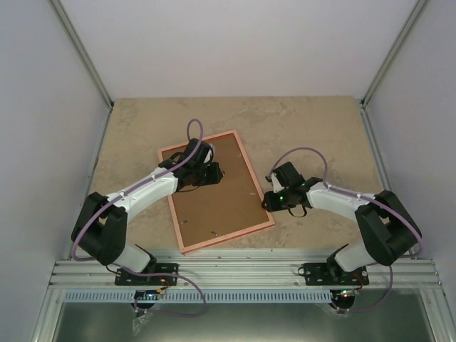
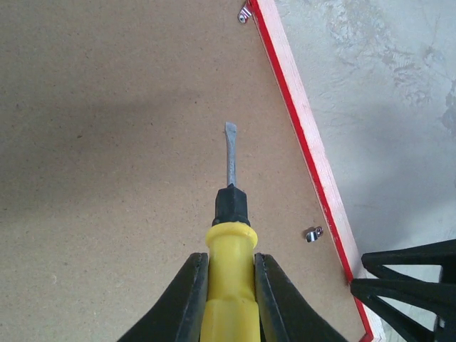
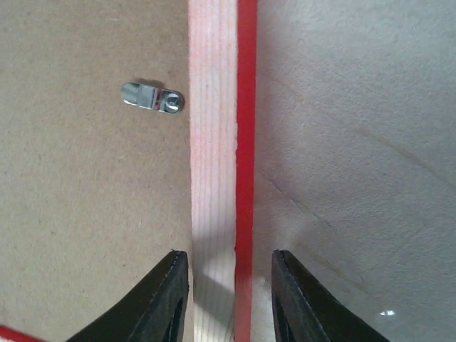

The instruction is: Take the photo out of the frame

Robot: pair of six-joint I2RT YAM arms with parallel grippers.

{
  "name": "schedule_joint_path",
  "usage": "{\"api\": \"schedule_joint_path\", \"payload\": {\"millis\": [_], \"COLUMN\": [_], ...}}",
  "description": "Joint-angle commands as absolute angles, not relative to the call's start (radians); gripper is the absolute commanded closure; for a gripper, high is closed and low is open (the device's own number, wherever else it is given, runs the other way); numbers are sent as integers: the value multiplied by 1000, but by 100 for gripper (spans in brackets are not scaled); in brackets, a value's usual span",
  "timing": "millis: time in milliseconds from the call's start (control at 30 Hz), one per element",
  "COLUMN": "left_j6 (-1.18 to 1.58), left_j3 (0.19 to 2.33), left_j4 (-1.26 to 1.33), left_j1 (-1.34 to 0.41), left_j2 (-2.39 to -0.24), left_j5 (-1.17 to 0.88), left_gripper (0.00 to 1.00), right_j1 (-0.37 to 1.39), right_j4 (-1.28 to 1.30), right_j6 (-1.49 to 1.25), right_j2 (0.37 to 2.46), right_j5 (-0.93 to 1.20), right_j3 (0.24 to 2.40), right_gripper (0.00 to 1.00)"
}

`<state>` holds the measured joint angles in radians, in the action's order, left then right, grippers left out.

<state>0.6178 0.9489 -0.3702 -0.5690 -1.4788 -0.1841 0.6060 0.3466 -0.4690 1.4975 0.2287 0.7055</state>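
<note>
The frame [image 1: 247,173] lies face down on the table, its brown backing board [image 1: 214,206] up inside a pinkish rim with a red edge. The photo is hidden under the board. My left gripper [image 1: 212,173] is over the upper part of the board, shut on a yellow-handled screwdriver [image 2: 229,285]. The screwdriver's flat blade [image 2: 229,153] points across the board [image 2: 107,142] towards the frame's far corner. My right gripper [image 1: 271,194] is open at the frame's right side. In the right wrist view its jaws [image 3: 229,260] straddle the rim [image 3: 214,142] without touching it.
Small metal turn clips hold the board: two in the left wrist view [image 2: 313,233] [image 2: 244,12] and one in the right wrist view [image 3: 152,96]. The stone-patterned table [image 1: 313,128] surrounds the frame. White walls enclose the table. A metal rail [image 1: 242,271] runs along the near edge.
</note>
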Motion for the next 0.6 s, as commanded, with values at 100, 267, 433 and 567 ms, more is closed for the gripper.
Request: {"api": "schedule_joint_path", "payload": {"millis": [100,267,433,567], "left_j6": [596,590,586,578], "left_j3": [971,986,1007,1037], "left_j4": [-376,-376,-369,-371], "left_j1": [-567,-567,-566,-567], "left_j2": [-1463,-1475,-1498,-1528], "left_j5": [-194,-190,-185,-186], "left_gripper": [100,100,100,100], "right_j1": [596,588,577,570], "right_j4": [361,302,212,184], "right_j6": [-457,-447,-444,-442], "right_j2": [1479,1573,1693,1783], "right_j5": [212,200,182,176], "right_j3": [777,870,946,1016], "right_gripper": [56,51,52,52]}}
